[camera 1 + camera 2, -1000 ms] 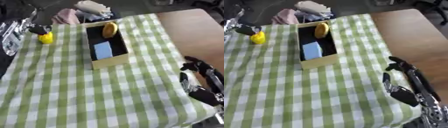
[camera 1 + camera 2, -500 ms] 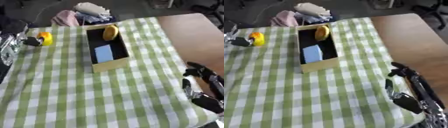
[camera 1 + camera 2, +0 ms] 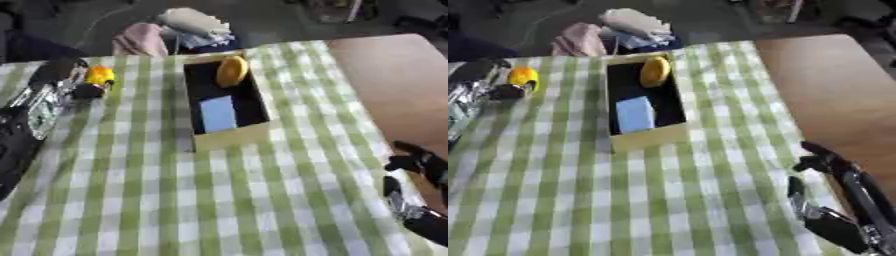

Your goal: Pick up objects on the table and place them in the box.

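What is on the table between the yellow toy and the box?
Nothing but green checked cloth lies between the yellow toy, held by the left hand, and the box. The left eye view shows it best.

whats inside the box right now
Inside the box lie a yellow-orange rounded object at the far end and a light blue flat block nearer the front, on a dark interior. Whatever lies beneath them is covered.

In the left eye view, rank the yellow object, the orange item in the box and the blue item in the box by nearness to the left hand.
From the left hand:
1. Yellow object, at its fingers.
2. Blue item, in the box's near half.
3. Orange item, at the box's far end; close to the blue one.
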{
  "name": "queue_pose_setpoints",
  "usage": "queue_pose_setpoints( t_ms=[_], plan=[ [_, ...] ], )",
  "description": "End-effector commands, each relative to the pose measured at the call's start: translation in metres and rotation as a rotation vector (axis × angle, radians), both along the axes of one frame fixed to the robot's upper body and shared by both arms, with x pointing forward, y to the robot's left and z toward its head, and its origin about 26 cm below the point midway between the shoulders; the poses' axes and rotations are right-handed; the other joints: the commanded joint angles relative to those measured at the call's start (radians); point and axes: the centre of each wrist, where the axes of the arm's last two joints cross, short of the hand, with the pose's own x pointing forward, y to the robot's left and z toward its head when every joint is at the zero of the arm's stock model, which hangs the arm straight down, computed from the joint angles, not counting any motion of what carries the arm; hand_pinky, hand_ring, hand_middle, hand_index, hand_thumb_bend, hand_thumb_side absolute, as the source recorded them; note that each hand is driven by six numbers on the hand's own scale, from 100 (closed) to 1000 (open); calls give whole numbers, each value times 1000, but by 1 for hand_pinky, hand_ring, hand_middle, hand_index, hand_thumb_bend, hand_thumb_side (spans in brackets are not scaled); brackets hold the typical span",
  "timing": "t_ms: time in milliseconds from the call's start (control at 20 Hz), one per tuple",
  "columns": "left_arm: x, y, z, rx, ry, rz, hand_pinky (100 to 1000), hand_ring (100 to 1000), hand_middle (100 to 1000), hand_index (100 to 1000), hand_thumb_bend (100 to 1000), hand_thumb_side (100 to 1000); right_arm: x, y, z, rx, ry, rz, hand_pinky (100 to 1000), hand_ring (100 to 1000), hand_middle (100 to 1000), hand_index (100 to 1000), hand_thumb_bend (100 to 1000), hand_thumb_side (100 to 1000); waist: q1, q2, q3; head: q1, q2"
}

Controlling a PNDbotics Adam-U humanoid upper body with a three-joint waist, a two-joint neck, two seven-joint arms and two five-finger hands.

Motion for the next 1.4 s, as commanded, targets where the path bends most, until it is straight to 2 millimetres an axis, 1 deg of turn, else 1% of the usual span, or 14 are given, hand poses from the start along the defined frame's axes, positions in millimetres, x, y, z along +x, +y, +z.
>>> queue_pose_setpoints(
  t_ms=[50,150,200,250,300,350,500,650,800,1000,1150,1250,1350,1400],
  plan=[
    [-1,4,10,28,5,8,725,670,741,811,300,222,1,1,8,3,-25,9,871,839,630,924,100,328,-5,-2,0,26,-21],
    [-1,3,11,46,-14,11,701,620,684,760,261,208,1,1,7,3,-24,9,871,839,630,924,100,328,-5,-4,0,29,-22],
    [-1,2,12,59,-35,12,679,584,638,728,197,195,1,1,7,2,-24,9,871,839,630,924,100,332,-5,-5,1,27,-21],
    [0,2,14,72,-59,14,669,564,614,712,167,186,1,1,7,2,-23,8,871,839,630,924,100,329,-6,-6,1,26,-20],
    [0,1,15,85,-86,16,642,521,559,668,119,177,1,1,7,2,-24,8,871,839,629,924,100,332,-6,-6,2,26,-19],
    [0,0,18,99,-123,18,634,510,545,657,109,175,1,0,7,2,-24,7,871,839,629,924,100,332,-6,-7,2,27,-18],
    [1,-4,25,129,-235,23,578,448,461,567,100,161,1,0,6,1,-24,6,871,838,628,923,100,331,-6,-10,4,29,-17],
    [1,-14,39,146,-356,-10,555,416,417,526,100,152,1,0,6,-1,-24,4,871,838,628,923,100,333,-4,-13,8,29,-16],
    [3,-41,60,154,-461,-132,562,422,418,527,100,148,1,-1,6,-4,-26,4,871,838,628,923,100,340,-1,-17,13,31,-18],
    [4,-96,84,135,-511,-371,570,432,427,534,100,146,1,1,6,-7,-25,16,871,838,628,923,100,340,-1,-21,13,33,-23],
    [6,-140,86,128,-485,-534,584,445,442,546,100,147,1,2,6,-8,-25,21,871,838,628,923,100,342,-1,-23,10,39,-30],
    [7,-161,84,135,-455,-612,599,460,460,562,100,148,1,3,6,-9,-25,27,871,839,628,923,100,342,-2,-24,8,40,-34],
    [10,-177,78,150,-402,-665,615,481,487,590,100,156,1,4,6,-10,-24,31,871,838,628,923,100,341,-3,-25,3,42,-37],
    [12,-182,74,156,-377,-676,620,487,495,599,100,159,1,4,6,-10,-23,32,871,839,628,923,100,341,-3,-25,1,42,-39]
  ],
)
